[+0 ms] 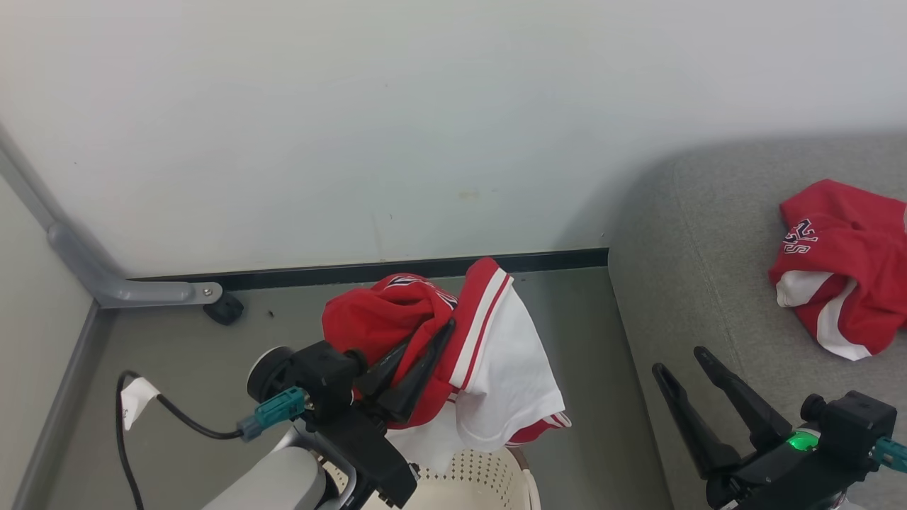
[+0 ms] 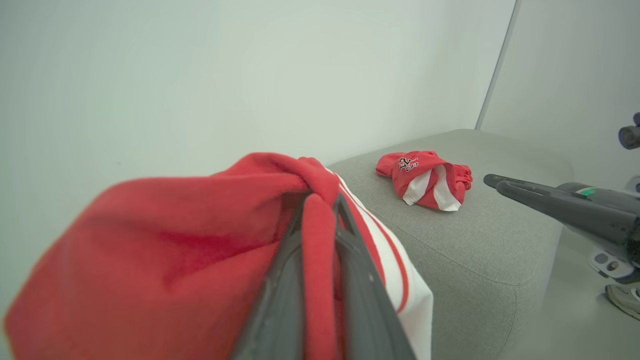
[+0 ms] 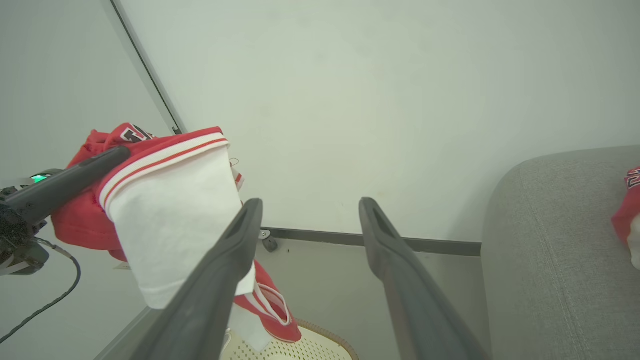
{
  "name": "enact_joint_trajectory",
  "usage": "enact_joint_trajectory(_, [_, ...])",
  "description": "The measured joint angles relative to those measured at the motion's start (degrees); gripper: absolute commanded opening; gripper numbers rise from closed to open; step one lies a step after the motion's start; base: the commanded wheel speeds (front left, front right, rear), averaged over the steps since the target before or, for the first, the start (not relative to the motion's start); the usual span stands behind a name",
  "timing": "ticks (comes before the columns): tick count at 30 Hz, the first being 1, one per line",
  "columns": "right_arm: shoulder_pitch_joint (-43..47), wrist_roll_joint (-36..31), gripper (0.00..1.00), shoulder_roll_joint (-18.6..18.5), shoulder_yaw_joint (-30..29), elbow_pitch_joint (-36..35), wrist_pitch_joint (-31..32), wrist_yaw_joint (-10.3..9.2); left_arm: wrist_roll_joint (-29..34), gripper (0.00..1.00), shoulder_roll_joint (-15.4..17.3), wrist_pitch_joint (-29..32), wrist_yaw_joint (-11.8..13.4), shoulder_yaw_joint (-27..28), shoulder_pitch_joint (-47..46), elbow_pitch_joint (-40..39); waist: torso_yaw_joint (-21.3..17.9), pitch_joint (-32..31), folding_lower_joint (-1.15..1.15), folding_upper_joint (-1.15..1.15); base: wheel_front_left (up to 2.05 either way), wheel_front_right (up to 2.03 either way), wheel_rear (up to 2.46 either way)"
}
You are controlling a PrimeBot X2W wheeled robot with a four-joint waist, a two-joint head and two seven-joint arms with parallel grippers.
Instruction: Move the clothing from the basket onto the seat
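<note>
My left gripper point(image 1: 431, 338) is shut on a red and white jersey point(image 1: 496, 354) and holds it up above the cream perforated basket point(image 1: 521, 489). The cloth hangs down to the basket's rim. In the left wrist view the red fabric point(image 2: 175, 240) is pinched between the closed fingers point(image 2: 322, 200). A second red jersey point(image 1: 850, 262) lies crumpled on the grey seat point(image 1: 694, 234) at the right. My right gripper point(image 1: 680, 359) stands open and empty in front of the seat's corner, right of the basket. The right wrist view shows its spread fingers point(image 3: 311, 202), the hanging jersey point(image 3: 170, 210) and the basket rim point(image 3: 345, 345).
A pale wall with a dark baseboard point(image 1: 425, 268) runs behind the basket. A grey bracket point(image 1: 106, 283) is fixed at the left corner. A black cable point(image 1: 177, 414) trails by my left arm. A shoe point(image 2: 625, 300) stands on the floor beside the seat.
</note>
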Motion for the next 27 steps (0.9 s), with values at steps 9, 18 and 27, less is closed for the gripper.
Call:
enact_joint_trajectory(9, [-0.07,-3.35,1.0,3.67,3.12,-0.47,0.0,3.14,0.0,0.0,-1.35,0.54,-0.58,-0.55,-2.15,1.92,0.66,-0.15,0.0,0.0,0.0,0.0,0.0])
enact_joint_trajectory(18, [-4.91,-7.16,1.0,9.03,10.07,2.94,0.0,4.99,-0.34,0.0,-3.04,1.58,-0.66,-0.75,-4.6,4.76,1.16,0.01,0.0,0.0,0.0,0.0,0.0])
enact_joint_trajectory(27, [-10.65,-9.95,1.0,13.35,12.73,10.38,0.0,5.41,-0.44,0.0,-4.76,2.12,-1.58,-1.32,-6.16,6.58,1.55,0.29,0.0,0.0,0.0,0.0,0.0])
